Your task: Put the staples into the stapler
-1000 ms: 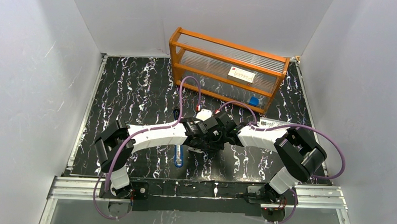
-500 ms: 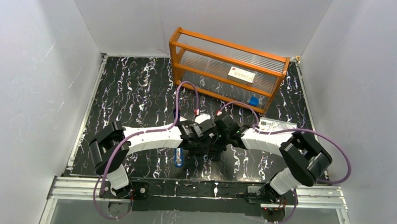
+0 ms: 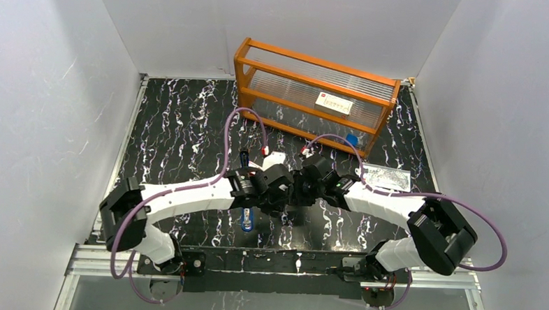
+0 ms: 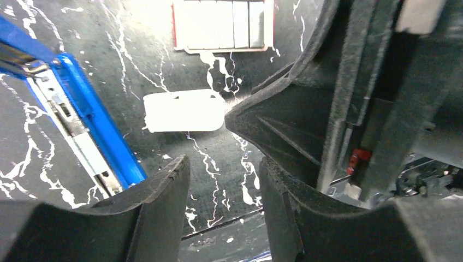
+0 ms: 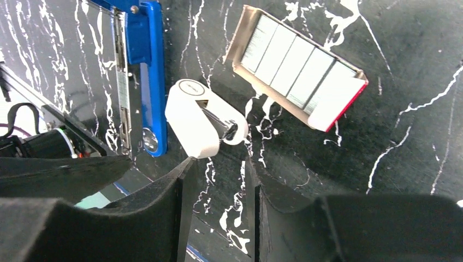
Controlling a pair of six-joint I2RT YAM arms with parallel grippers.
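Ahead and to the left of the right gripper (image 5: 215, 174), the stapler (image 5: 143, 71) lies opened with its metal channel showing, its long axis running straight away from the fingers. Beyond the right finger the staples (image 5: 292, 60) sit side by side in their red-and-white box (image 5: 341, 101), which lies slantwise. Right gripper and left gripper (image 4: 224, 191) both stand partly open, holding nothing.

Stapler (image 4: 101, 128) cut off upper left of left wrist view; staples box (image 4: 223, 24) clipped by top edge; overhead, box hidden beneath wrists (image 3: 291, 187).
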